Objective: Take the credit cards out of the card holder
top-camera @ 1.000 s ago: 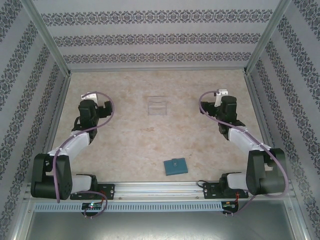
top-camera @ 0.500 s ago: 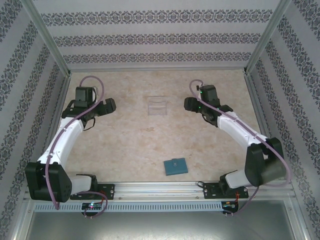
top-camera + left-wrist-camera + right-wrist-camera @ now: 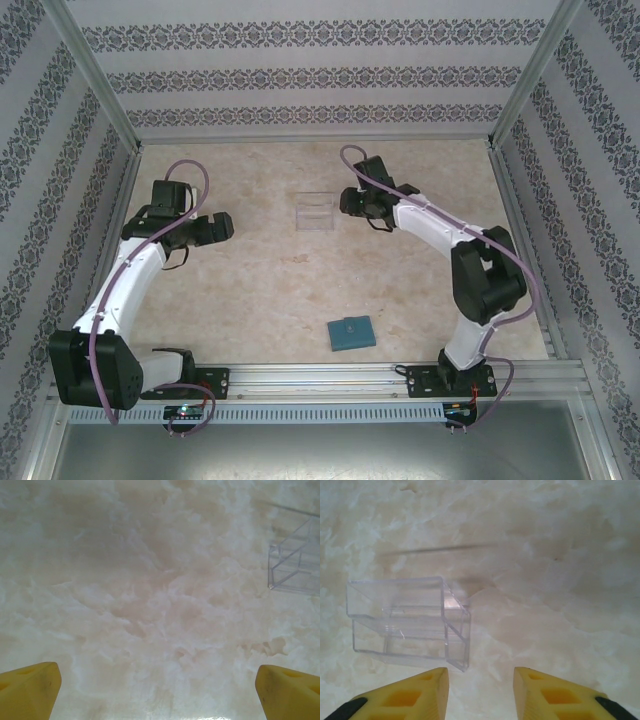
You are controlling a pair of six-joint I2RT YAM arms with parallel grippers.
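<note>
The card holder [image 3: 350, 332] is a teal-blue wallet lying folded shut on the table near the front edge, between the two arm bases. The credit cards are hidden. My left gripper [image 3: 222, 227] hovers at mid-left, far from the wallet; in the left wrist view it [image 3: 157, 692] is open wide, with bare table between its yellow fingertips [image 3: 30, 687]. At the back middle my right gripper [image 3: 346, 203] hangs open just right of the clear box. The right wrist view has this gripper [image 3: 481, 687] empty, its yellow fingertips [image 3: 427, 692] just short of the box's corner.
A clear transparent plastic box [image 3: 316, 212] stands at the back middle; its near corner [image 3: 407, 620] lies just ahead of my right fingers, and it sits at the right edge of the left wrist view [image 3: 295, 562]. Patterned walls and metal posts [image 3: 110, 100] enclose the marbled table [image 3: 270, 290].
The right arm has swung left and stretched out, bringing its gripper beside the clear box. The left arm has extended and its gripper shifted slightly toward the middle. The wallet has not moved.
</note>
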